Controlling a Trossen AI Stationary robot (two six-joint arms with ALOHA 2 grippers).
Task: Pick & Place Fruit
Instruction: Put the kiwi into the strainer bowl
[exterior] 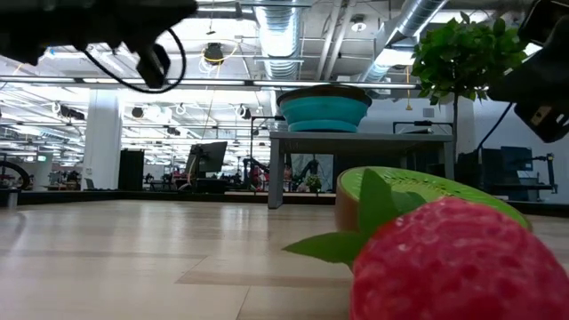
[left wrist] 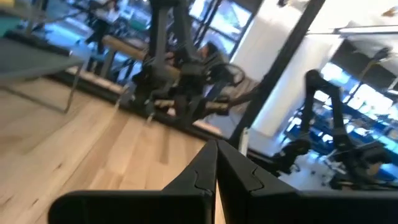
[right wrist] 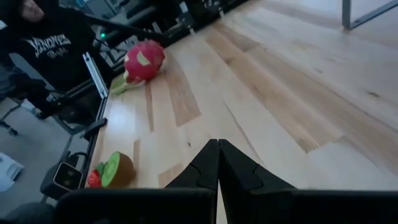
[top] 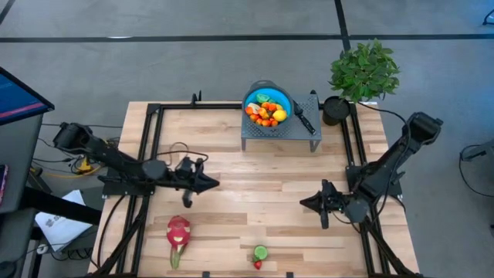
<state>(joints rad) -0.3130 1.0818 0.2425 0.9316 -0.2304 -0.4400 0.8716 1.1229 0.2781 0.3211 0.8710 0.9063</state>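
Observation:
A pink-red dragon fruit [top: 178, 232] with green tips lies on the table near its front left; it shows in the right wrist view too [right wrist: 144, 60]. A green kiwi half [top: 261, 252] and a red strawberry [top: 258, 265] lie side by side at the front edge, filling the low view [exterior: 453, 258]. Several small fruits [top: 267, 112] fill a blue bowl [top: 279, 96] on a grey stand [top: 279, 131] at the back. My left gripper [top: 214, 184] hovers shut over the table's left middle, above and behind the dragon fruit. My right gripper [top: 303, 202] hovers shut over the right middle. Neither holds anything.
A black-handled knife [top: 304, 119] lies on the stand beside the bowl. A potted green plant [top: 363, 73] stands at the back right corner. Black frame rails [top: 151, 154] run along the table's left, right and far sides. A person in a dark printed top [right wrist: 53, 46] sits beyond the table's left edge.

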